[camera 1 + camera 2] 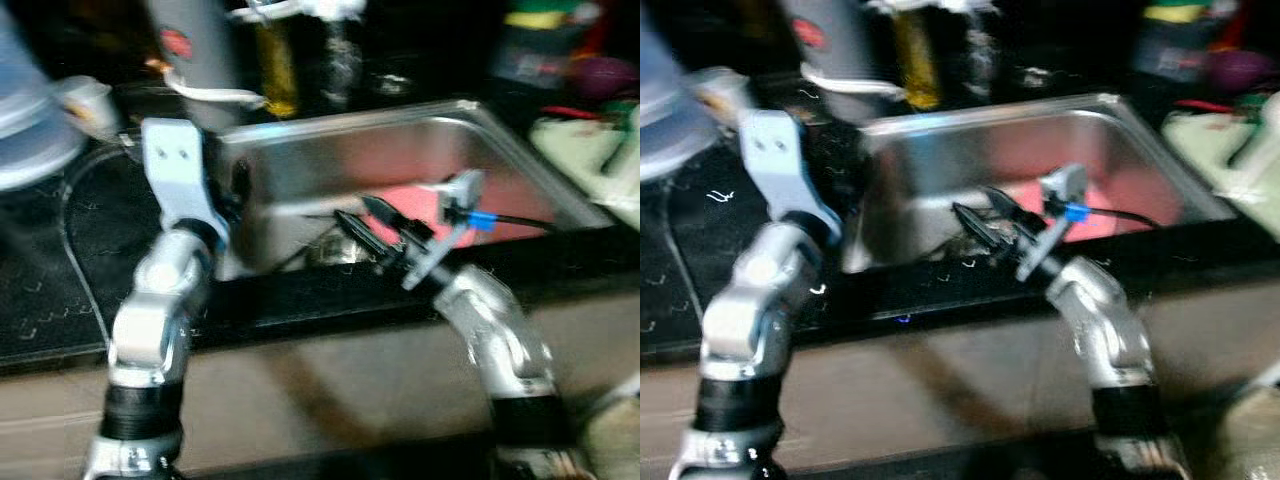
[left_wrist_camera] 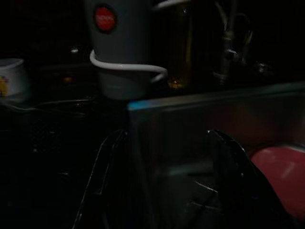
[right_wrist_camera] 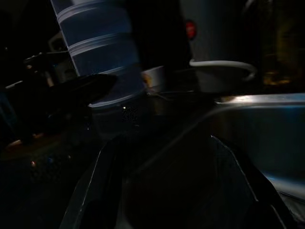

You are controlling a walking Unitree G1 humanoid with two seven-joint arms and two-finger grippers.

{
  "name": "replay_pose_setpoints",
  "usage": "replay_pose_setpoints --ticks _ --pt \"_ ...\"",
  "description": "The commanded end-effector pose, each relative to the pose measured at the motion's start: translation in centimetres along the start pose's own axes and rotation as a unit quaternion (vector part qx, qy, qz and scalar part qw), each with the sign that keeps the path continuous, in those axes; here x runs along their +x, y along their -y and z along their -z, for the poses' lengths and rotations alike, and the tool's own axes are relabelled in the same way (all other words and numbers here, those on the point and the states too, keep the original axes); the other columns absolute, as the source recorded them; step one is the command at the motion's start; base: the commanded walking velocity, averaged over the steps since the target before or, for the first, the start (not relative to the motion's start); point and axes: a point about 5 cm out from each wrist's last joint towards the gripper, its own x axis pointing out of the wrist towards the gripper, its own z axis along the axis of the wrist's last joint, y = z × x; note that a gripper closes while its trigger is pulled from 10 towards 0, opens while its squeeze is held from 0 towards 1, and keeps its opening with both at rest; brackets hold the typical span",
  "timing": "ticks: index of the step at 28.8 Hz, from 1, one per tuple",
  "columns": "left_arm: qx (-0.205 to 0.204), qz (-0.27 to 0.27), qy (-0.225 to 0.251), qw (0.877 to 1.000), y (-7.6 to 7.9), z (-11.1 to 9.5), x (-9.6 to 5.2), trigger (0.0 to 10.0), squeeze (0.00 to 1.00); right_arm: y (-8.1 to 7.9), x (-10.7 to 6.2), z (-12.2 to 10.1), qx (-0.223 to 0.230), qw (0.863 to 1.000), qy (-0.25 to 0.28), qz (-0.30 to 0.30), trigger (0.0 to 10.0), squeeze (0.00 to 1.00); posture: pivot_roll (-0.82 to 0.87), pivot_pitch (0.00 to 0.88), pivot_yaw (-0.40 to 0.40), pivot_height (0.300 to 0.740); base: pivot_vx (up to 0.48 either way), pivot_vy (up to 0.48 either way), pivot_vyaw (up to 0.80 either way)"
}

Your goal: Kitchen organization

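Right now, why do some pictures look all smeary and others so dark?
Left and right eye views: smeared by motion blur, so the sink and both arms look soft. Left wrist view: very dark, though a grey jug with a red dot shows. Right wrist view: dark too, with glare on the sink's rim.

A rectangular stainless-steel sink basin [image 1: 330, 160] is set into a dark countertop, its rim catching light. On its floor, toward four o'clock, lies a flat pinkish-red item [image 1: 500, 215]. Near the middle of the floor sits a blurred, shiny object [image 1: 335, 248], too smeared to identify.
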Motion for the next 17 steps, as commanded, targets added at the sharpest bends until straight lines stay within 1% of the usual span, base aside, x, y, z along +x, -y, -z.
replay_pose_setpoints --ticks 1,17 --pt "0.006 -0.004 -0.009 1.000 -0.28 0.29 -0.14 10.0 0.00 0.03 0.06 0.22 0.007 1.000 0.001 0.005 10.0 0.00 -0.02 0.014 0.026 0.740 0.000 0.326 0.00" --pt "0.009 -0.003 -0.008 1.000 -0.24 0.16 0.00 10.0 0.00 0.20 0.08 0.28 0.005 1.000 -0.002 0.011 10.0 0.00 -0.02 0.023 0.026 0.740 0.000 0.332 0.00"
